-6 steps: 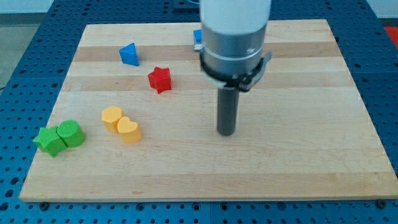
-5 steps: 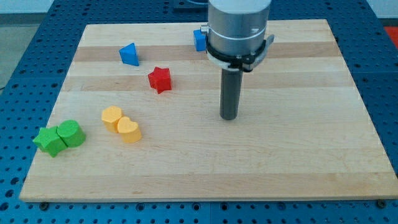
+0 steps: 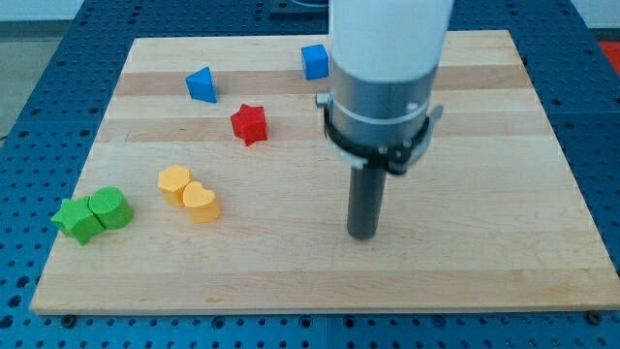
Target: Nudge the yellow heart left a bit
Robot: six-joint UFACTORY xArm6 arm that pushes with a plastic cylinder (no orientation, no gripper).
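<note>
The yellow heart (image 3: pixel 201 203) lies on the wooden board (image 3: pixel 465 262) at the lower left, touching a second yellow block (image 3: pixel 174 182) just up and left of it. My tip (image 3: pixel 361 235) rests on the board well to the right of the heart, slightly lower in the view, with bare wood between them. It touches no block.
A green star (image 3: pixel 76 219) and a green block (image 3: pixel 110 207) sit together at the far left. A red star (image 3: pixel 249 123), a blue triangle (image 3: pixel 201 84) and a blue cube (image 3: pixel 314 61) lie toward the view's top.
My tip first moved up the view, then came back down toward the view's bottom and slightly right. The blue cube is now uncovered. No block has moved.
</note>
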